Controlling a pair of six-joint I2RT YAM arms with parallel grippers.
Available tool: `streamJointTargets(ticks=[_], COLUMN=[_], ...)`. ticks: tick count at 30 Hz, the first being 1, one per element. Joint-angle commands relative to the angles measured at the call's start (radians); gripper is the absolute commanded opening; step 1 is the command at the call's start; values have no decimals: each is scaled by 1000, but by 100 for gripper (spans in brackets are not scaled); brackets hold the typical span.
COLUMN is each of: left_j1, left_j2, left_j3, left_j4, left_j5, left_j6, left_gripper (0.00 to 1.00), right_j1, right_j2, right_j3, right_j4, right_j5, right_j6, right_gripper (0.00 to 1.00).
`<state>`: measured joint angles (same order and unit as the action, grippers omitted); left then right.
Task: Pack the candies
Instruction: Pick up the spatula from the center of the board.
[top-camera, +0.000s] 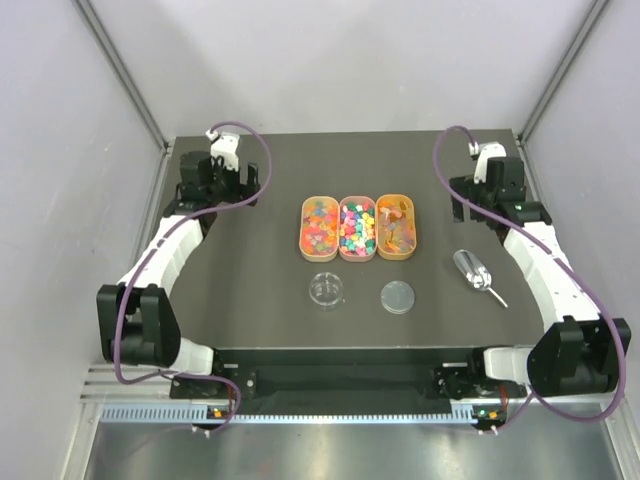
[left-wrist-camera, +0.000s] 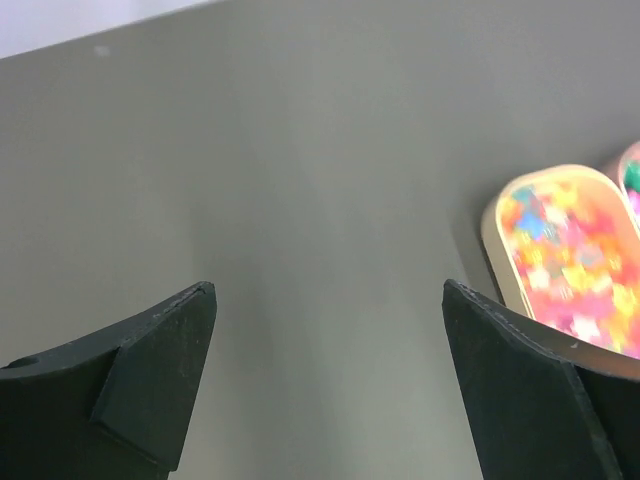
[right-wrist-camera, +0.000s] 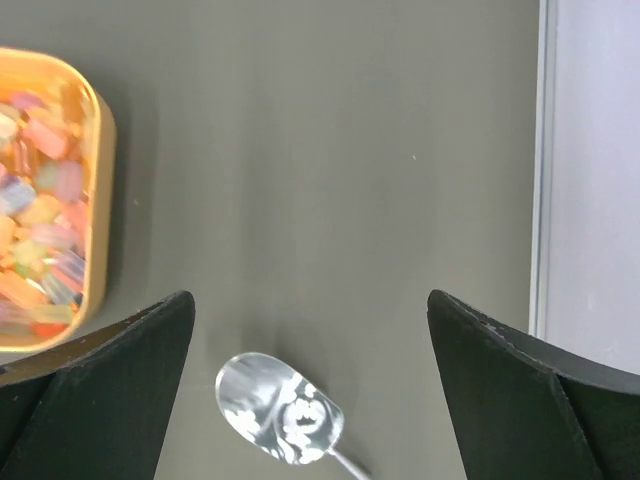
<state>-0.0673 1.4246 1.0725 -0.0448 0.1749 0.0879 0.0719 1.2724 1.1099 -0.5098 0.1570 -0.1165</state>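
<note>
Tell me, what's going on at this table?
Nothing is being handled yet. The left gripper and right gripper both hang open above the table. Three trays of candies sit mid-table; a clear dish, a lid and a metal scoop lie nearer the arms, untouched.

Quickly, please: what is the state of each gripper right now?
Left gripper: open, holding nothing.
Right gripper: open, holding nothing.
</note>
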Motion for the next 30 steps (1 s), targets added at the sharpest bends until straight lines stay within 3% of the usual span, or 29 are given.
streamJointTargets(ticks=[1, 3, 8, 15, 16, 17, 19, 23, 30], left_j1=[-3, -21, -34, -100, -106, -112, -118, -155, -189], left_j2=[30, 59, 212, 232, 238, 253, 270, 289, 290], left_j3=[121, 174, 404, 316, 319, 339, 362, 397, 399], left_j4=[-114, -150, -416, -302, -299, -308, -329, -337, -317], left_j5=[205, 207, 296, 316, 336, 365, 415, 397, 361], left_j6=[143, 119, 73, 66, 50, 58, 75, 93, 88], left_gripper=[99, 99, 99, 99, 99, 90, 85, 80, 77], right_j1=[-36, -63, -149, -179, -181, -184, -204, -286, -521], right_j2=[-80, -157, -344, -513, -519, -525, -544, -558, -412], right_j3=[-36, -109, -332, -459, -470, -490, -508, -562, -558], right_j4=[-36, -45, -38, -203, -216, -214, -210, -199, -211], right_j5=[12, -77, -218, -398, -396, -393, -383, -385, -503], right_j6=[-86, -191, -405, -572, -574, -577, -594, -670, -868], right_gripper=[100, 100, 100, 99, 97, 95, 93, 92, 84])
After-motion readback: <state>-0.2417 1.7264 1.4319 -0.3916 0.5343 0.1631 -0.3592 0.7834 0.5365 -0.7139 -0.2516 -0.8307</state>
